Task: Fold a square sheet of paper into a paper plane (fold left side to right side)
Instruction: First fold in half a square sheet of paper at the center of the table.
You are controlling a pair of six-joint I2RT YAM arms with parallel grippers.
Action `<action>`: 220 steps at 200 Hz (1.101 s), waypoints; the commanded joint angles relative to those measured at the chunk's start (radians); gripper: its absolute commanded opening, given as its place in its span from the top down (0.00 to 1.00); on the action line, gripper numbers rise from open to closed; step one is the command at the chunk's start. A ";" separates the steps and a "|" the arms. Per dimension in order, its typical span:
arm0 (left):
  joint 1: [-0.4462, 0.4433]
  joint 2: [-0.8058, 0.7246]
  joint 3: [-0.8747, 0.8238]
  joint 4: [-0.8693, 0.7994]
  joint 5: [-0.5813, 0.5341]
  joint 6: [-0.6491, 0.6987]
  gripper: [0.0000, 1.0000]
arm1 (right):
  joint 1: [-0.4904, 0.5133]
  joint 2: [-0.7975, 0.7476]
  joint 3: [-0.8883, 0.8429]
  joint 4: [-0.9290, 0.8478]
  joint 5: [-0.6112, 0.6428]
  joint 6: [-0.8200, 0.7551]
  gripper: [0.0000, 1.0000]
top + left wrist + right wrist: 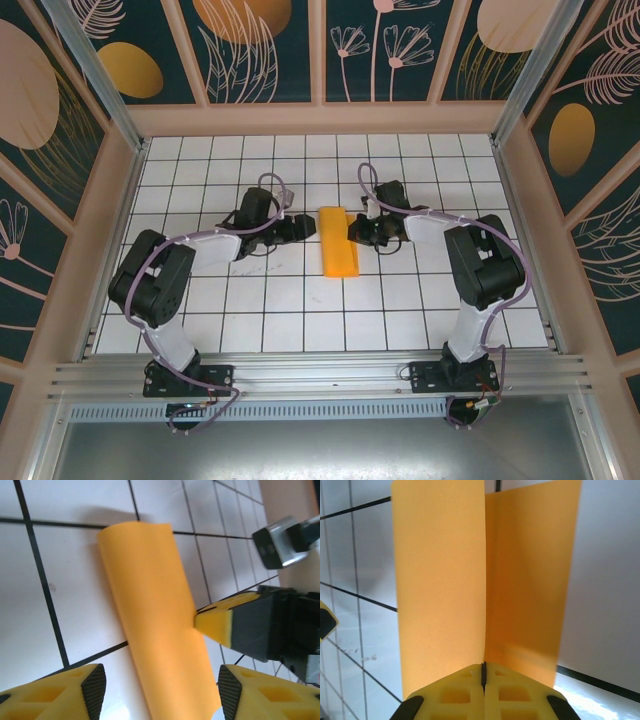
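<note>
The right hand [483, 672] is clamped on the folded square sheet of paper [339, 242] at the middle of the desk [250, 300]. The left hand [305, 226] gapes open, holding nothing. With no hand pressing the paper down, any tug may spring the soft fold open.

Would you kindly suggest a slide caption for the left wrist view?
Left hand open by the folded orange sheet on the white tiles while the right hand pinches its edge.

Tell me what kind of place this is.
Probably a purpose-built robot test booth rather than a home: a white gridded tabletop, an aluminium mounting rail along the near edge, and printed floral wall panels closing it in.
</note>
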 commanded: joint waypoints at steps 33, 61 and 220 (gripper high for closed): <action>-0.073 0.110 0.104 -0.088 -0.059 -0.005 0.32 | -0.003 -0.032 0.001 -0.044 0.050 -0.030 1.00; -0.091 0.154 0.155 -0.123 -0.097 -0.021 0.35 | -0.004 -0.032 -0.001 -0.046 0.049 -0.034 1.00; -0.142 0.275 0.245 -0.274 -0.201 0.047 0.55 | -0.054 -0.207 -0.100 0.051 0.165 -0.034 0.48</action>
